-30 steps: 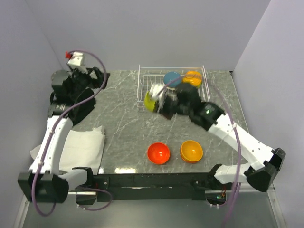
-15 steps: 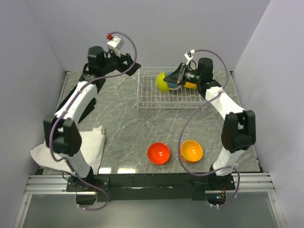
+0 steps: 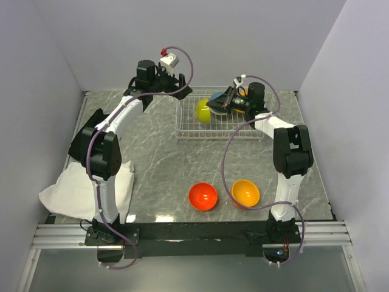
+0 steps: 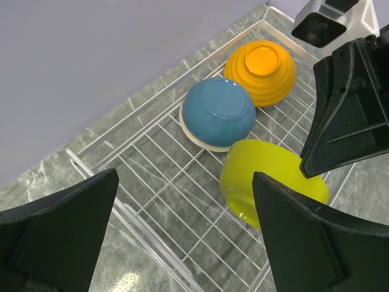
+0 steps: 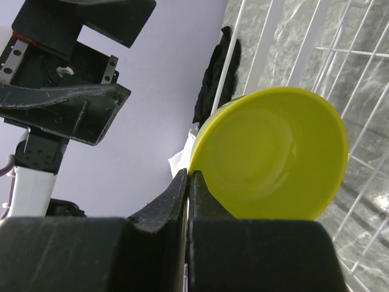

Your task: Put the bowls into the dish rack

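1. My right tool (image 5: 188,182) pinches the rim of the lime green bowl (image 5: 273,158), which is tilted over the left part of the dish rack (image 3: 188,131).
2. My left tool (image 4: 185,201) hangs spread above the dish rack.

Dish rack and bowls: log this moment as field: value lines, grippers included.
in rack: teal-blue bowl and ribbed orange bowl, both upside down
held: lime green bowl, tilted over the dish rack
right gripper: shut on the lime green bowl's rim
left gripper: open, empty, above the dish rack
on table: red-orange bowl, yellow-orange bowl, both upright
near left: white cloth
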Robot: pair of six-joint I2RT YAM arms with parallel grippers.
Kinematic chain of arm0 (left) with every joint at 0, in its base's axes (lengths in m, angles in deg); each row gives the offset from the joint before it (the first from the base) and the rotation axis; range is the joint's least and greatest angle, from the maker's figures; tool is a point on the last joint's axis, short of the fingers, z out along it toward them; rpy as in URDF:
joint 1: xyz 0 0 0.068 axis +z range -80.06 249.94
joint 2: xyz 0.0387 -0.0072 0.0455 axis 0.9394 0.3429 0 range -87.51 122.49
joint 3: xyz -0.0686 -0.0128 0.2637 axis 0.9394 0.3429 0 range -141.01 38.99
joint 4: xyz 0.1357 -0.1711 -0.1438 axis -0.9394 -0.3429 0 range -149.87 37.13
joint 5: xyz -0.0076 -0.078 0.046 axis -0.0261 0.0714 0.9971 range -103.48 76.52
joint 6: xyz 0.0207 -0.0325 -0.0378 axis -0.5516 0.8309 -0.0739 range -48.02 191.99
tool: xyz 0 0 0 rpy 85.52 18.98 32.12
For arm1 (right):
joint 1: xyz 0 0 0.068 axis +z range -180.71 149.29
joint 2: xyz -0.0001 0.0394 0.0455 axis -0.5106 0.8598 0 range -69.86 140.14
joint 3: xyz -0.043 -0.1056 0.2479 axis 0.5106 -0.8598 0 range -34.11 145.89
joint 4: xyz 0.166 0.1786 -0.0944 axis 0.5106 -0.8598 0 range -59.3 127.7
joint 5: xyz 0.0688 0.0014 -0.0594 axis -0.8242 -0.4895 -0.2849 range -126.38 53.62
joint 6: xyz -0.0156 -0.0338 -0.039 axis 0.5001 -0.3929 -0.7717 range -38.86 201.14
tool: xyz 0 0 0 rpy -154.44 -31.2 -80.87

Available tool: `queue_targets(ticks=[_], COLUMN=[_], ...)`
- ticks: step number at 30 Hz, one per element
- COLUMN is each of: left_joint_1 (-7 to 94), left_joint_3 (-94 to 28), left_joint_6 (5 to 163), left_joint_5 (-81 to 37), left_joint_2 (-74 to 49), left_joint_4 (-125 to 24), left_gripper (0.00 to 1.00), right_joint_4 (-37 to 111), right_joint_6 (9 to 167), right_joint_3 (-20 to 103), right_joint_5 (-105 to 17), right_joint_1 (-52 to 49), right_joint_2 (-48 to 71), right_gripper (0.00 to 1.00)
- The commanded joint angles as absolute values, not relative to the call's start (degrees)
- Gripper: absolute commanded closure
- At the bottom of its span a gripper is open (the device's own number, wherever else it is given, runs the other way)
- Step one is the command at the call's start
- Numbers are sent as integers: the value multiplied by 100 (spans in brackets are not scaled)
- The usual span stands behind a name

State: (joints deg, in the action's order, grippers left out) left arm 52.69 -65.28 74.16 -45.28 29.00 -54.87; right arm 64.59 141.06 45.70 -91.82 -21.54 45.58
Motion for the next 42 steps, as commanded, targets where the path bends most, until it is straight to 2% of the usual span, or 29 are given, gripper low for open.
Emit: queue_targets(ticks=[1, 20, 37, 41, 42], left_joint_1=[5254, 5237, 5175, 5149, 5140], left_joint_3=[-6955, -7052, -7166, -7193, -7193], left_joint_6=[7260, 7304, 7049, 7093, 7102], left_joint_5=[-4504, -4477, -4521, -4478, -4477], left_joint_2=[2912, 3158, 3361, 3361, 3369], left_joint_4=[-5393, -5331, -5402, -5358, -5340], left_gripper=[0, 1, 1, 1, 0], right_joint_4=[7083, 6512, 6311, 6117, 6099], right_joint_6=[14460, 14390, 14135, 13994, 14012], right_joint_3=[4579, 4386, 3665, 3761, 3787], right_joint_5=[-9035, -8736, -8648, -8709, -8727], right_joint_1=[-2042, -1849, -2200, -2341, -2359], right_joint_2=[4598, 4959, 4678, 4695, 4713], right_gripper=[100, 100, 100, 93, 86])
